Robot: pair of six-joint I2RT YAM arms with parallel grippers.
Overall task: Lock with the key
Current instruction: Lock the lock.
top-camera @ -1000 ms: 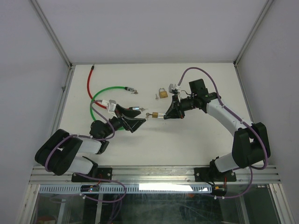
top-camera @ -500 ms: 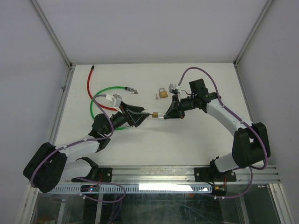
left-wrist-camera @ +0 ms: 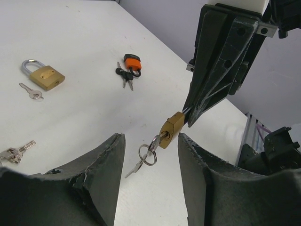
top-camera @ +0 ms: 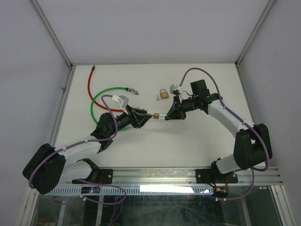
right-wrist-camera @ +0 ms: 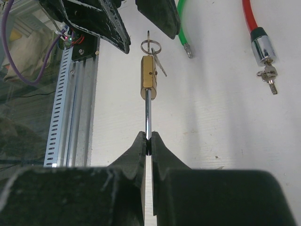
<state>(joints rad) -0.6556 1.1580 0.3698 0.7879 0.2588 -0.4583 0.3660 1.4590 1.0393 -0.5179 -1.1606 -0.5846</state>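
Left wrist view: the padlock (left-wrist-camera: 171,128), a small brass block with a long steel shackle (right-wrist-camera: 148,110), is held off the table (top-camera: 197,146) near its middle. The fully closed right gripper (right-wrist-camera: 147,139) pinches it by the end of the shackle. The lock's long axis runs level from that gripper straight towards the left gripper (left-wrist-camera: 150,141), keyhole end leading. The key (left-wrist-camera: 161,138) sits in that end, with a wire key ring (left-wrist-camera: 149,153) and a second key dangling below. The left gripper's dark, rough-faced fingers (left-wrist-camera: 106,165) stand partly apart, one on each side of the ring, and hold nothing. The left arm is plainly the nearer to the key. The next move is probably a grip on the key's flat head, then a turn about the lock's axis. The loose ring could foul that pinch. Another brass padlock (top-camera: 163,94) and a green cable (top-camera: 117,88) lie towards the far edge.
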